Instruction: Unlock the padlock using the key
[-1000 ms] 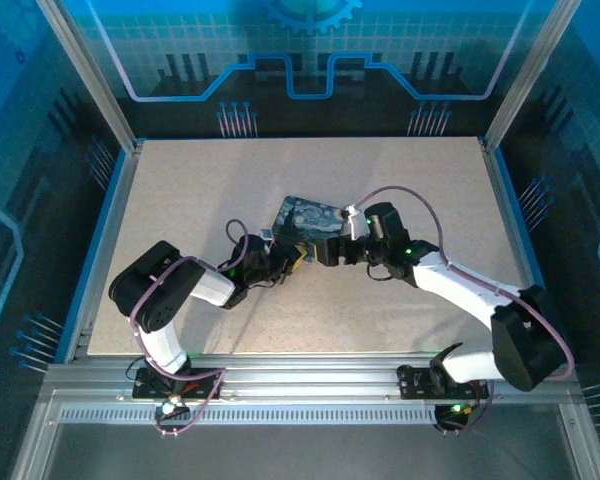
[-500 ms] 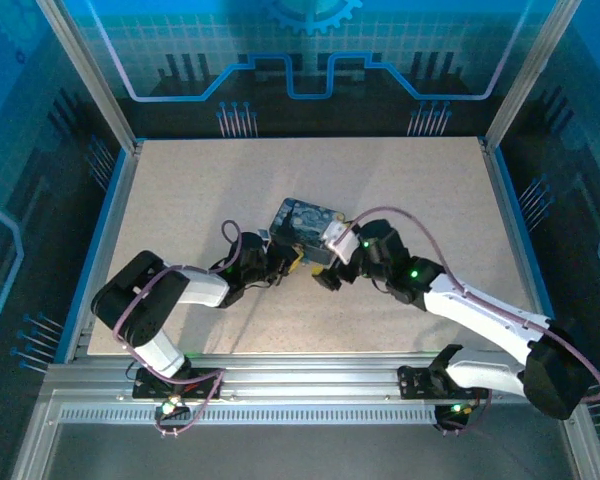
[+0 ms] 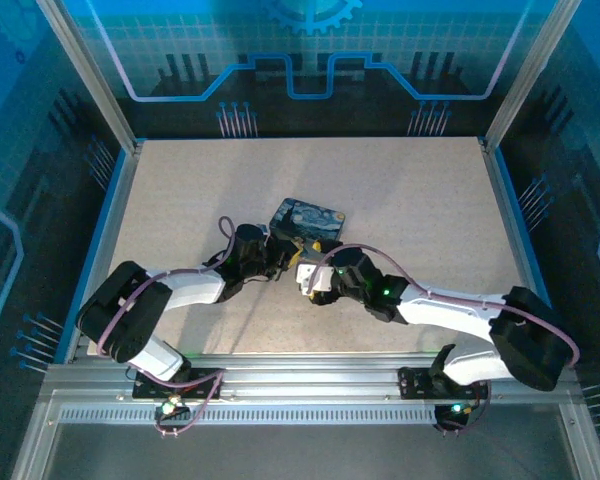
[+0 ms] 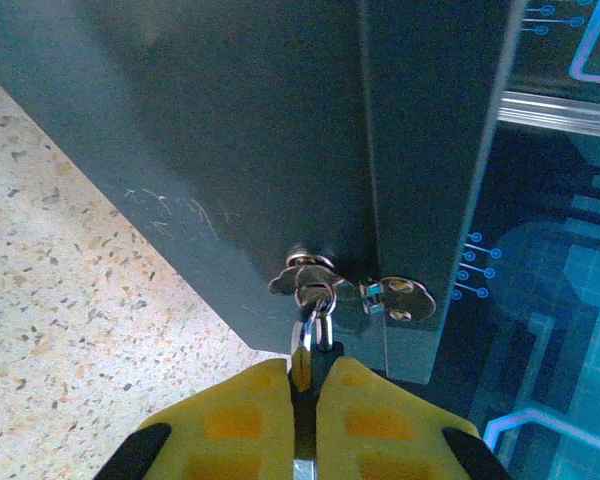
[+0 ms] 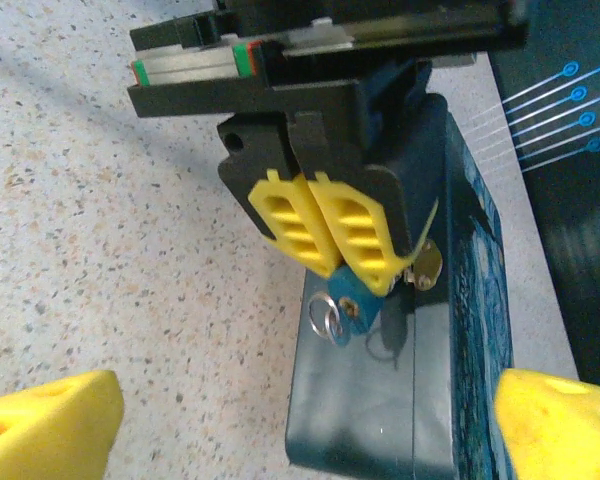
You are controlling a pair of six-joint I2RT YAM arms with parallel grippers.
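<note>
Our left end effector (image 4: pixel 305 380) is pinched narrow on the padlock (image 4: pixel 302 345). Its long axis runs straight up the frame to the latch (image 4: pixel 310 282), at frame centre on the tin's (image 4: pixel 280 150) edge. The right end effector (image 5: pixel 300 425) stands wide and empty nearby, so the left is nearer.

Tin (image 3: pixel 305 222) on table (image 3: pixel 180 190), padlock (image 4: pixel 310 284) at its side

No word, number or brand mark can be read on the painted tin (image 3: pixel 308 220) or the blue patterned walls (image 3: pixel 310 60).
</note>
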